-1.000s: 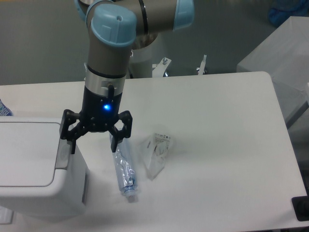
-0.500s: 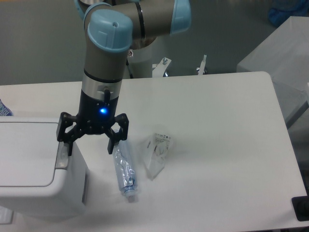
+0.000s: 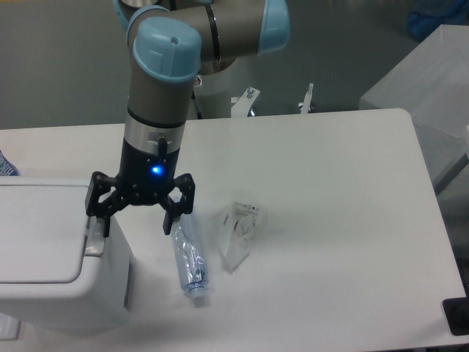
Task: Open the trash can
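1. The gripper (image 3: 135,220) hangs with its fingers spread wide and nothing between them. One fingertip (image 3: 105,222) is at the grey tab (image 3: 93,236) on the trash can's near edge; whether it touches cannot be told. The other finger is out over the table.
2. The step in hand looks like lining up on the tab. The lid (image 3: 37,235) lies flat and shut.
3. The next move probably calls for a short downward push on the tab, keeping that fingertip centred so it does not slip off.
4. The trash can (image 3: 66,293) sits below and to the camera-left of the gripper.
5. Just beside the free finger lies a plastic bottle (image 3: 188,260); a clear wrapper (image 3: 239,235) lies beyond it.
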Controlling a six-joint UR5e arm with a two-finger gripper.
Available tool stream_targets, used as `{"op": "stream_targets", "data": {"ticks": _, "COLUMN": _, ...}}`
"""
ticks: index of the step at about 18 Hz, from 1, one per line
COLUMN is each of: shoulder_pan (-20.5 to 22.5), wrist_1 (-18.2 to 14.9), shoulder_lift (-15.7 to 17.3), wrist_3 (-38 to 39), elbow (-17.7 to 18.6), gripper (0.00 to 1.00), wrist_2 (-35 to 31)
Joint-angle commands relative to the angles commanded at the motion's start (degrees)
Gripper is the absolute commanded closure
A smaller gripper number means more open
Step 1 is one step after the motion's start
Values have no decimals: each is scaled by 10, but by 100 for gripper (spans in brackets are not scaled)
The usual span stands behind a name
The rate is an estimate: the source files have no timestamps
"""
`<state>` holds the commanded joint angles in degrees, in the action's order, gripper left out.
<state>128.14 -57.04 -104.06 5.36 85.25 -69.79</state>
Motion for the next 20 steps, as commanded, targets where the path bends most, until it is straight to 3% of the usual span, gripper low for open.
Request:
{"op": "stream_targets", "data": {"ticks": 3, "shoulder_pan": 0, "wrist_1": 0, "shoulder_lift": 2, "wrist_3": 0, "elbow": -3, "gripper": 0, "wrist_2": 1}}
{"op": "stream_targets", "data": {"ticks": 7, "shoulder_pan": 9, "wrist_1": -3, "shoulder_lift": 7, "wrist_3": -10, "elbow": -54, "gripper": 0, "wrist_2": -7}}
{"op": "stream_targets", "data": {"ticks": 9, "shoulder_pan": 35, "wrist_1": -1, "shoulder_lift": 16, "wrist_3": -34, "elbow": -60, "gripper": 0, "wrist_2": -31}}
{"op": "stream_targets", "data": {"ticks": 14, "shoulder_pan": 50, "wrist_1": -11, "shoulder_lift": 23, "wrist_3": -212, "elbow": -48, "gripper": 0, "wrist_2": -170}}
{"op": "stream_targets", "data": {"ticks": 18, "shoulder_pan": 62, "wrist_1": -59, "shoulder_lift": 34, "wrist_3": -376, "elbow": -20, "gripper": 0, "wrist_2": -210}}
{"op": "stream_targets", "data": {"ticks": 20, "shoulder_pan": 62, "wrist_1": -72, "shoulder_lift": 36, "wrist_3": -409, "elbow": -18, "gripper": 0, "wrist_2": -219}}
